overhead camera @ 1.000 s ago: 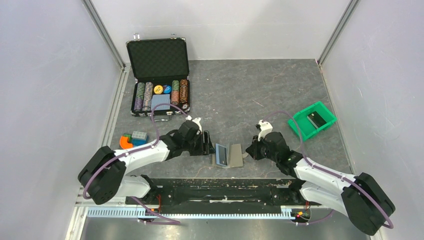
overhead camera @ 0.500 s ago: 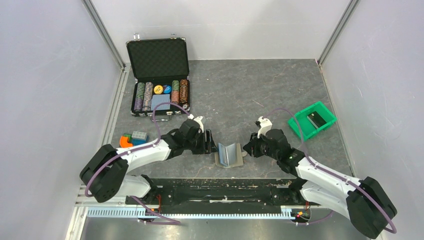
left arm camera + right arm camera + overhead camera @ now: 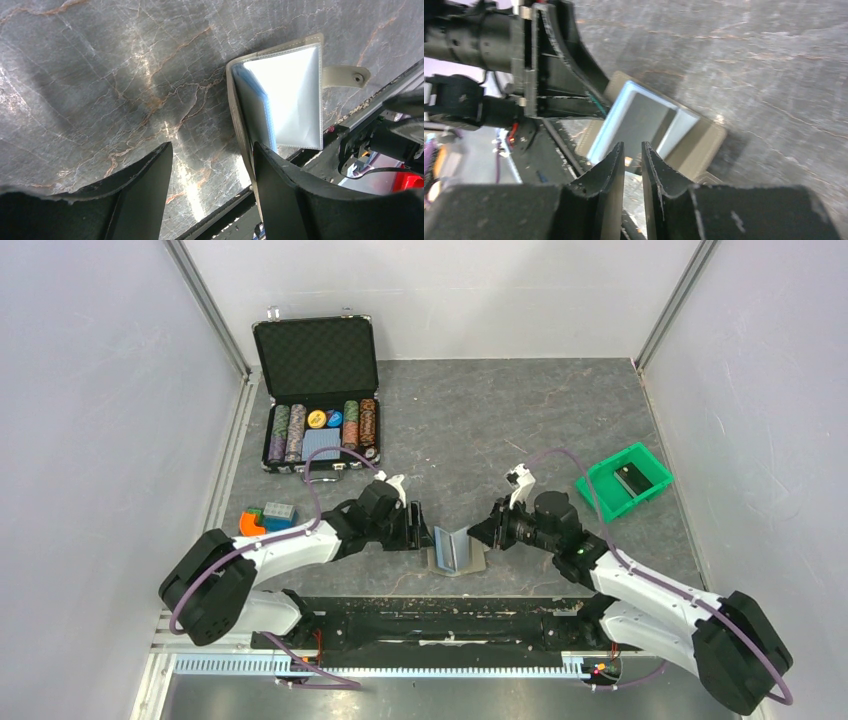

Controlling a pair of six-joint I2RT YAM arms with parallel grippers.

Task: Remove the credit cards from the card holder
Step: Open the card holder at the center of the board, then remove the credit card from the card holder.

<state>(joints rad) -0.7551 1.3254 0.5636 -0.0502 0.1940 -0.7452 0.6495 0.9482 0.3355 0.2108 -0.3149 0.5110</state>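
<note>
Card holder (image 3: 457,552) sits half-open in a V on the surface (image 3: 480,430), between both arms. Credit cards (image 3: 255,100) show as pale-blue edges in its sleeves. They look thin, stiff and slick, so pinch an exposed edge. The holder looks light and floppy and needs pinning. Left gripper (image 3: 212,190) is wide open and empty, just beside it. Right gripper (image 3: 632,165) is nearly closed, with nothing in the slit. No legible print.

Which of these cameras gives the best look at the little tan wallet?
The left wrist view: the wallet sits close and sharp, half open, its clear pocket, blue card edges and snap tab plain. The top view shows only a small V; the right wrist view shows it blurred, partly hidden.
</note>
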